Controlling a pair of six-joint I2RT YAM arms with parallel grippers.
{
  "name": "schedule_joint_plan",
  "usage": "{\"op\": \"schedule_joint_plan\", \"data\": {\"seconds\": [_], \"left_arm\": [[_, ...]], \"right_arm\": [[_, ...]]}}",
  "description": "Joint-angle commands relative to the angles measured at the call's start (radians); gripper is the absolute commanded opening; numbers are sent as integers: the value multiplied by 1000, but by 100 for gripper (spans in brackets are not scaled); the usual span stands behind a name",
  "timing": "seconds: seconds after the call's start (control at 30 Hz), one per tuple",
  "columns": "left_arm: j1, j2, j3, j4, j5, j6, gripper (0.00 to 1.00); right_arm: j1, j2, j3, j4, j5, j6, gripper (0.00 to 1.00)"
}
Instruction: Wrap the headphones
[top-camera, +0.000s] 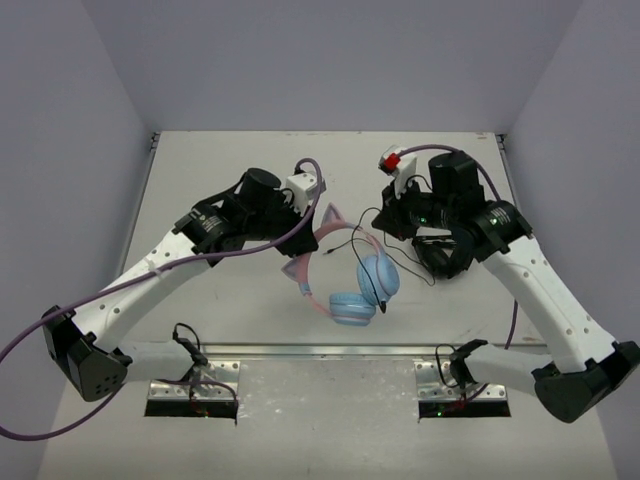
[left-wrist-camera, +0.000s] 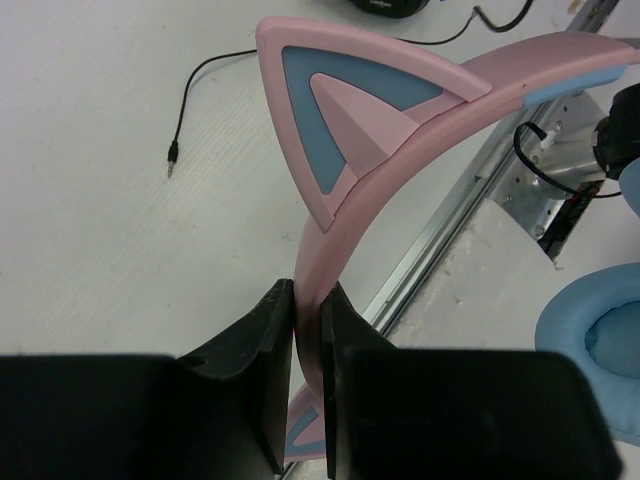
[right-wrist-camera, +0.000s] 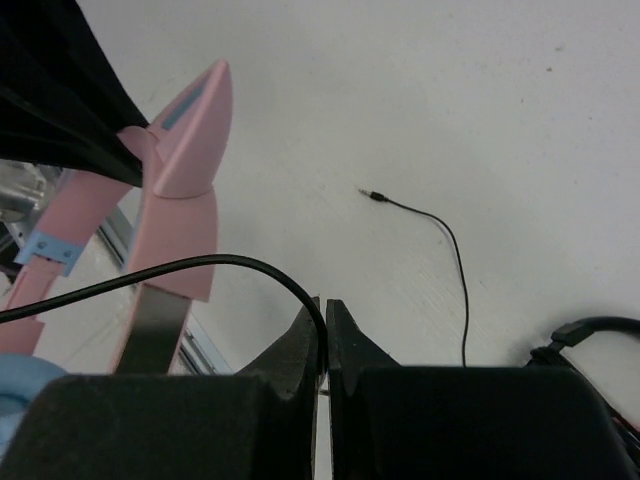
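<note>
The headphones (top-camera: 350, 282) have light-blue ear cups and a pink headband with cat ears, and are held up above the table. My left gripper (top-camera: 320, 222) is shut on the pink headband (left-wrist-camera: 345, 215), just below one cat ear (left-wrist-camera: 350, 110). A blue ear cup (left-wrist-camera: 598, 340) shows at the right of the left wrist view. My right gripper (top-camera: 384, 218) is shut on the thin black cord (right-wrist-camera: 200, 265), which arcs left from the fingertips towards the headband. In the right wrist view the gripper (right-wrist-camera: 323, 315) pinches the cord, and a cat ear (right-wrist-camera: 195, 130) stands to its left.
All-black headphones (top-camera: 445, 250) lie under my right arm and show in the right wrist view (right-wrist-camera: 590, 335). A loose cord end with a plug (right-wrist-camera: 378, 196) lies on the white table and shows in the left wrist view (left-wrist-camera: 172, 152). A metal rail (top-camera: 320, 350) runs along the near edge.
</note>
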Motion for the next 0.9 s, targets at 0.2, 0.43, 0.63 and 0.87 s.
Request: {"op": "schedule_joint_plan", "data": {"seconds": [0.2,0.43,0.63,0.87], "left_arm": [[-19,-54,75,52,-53,-27,0],[-19,-102,75,142,-43,-93,0],[-19,-97,89,231,32,-179,0],[-18,-142,57,392,-20,-341,0]], "right_arm": [[35,13,-32,17,207,-69,1],[35,32,-87,33,175,-49,1],[38,35,-90,45,166,-35,1],[38,1,-179,186,42,104,2]]}}
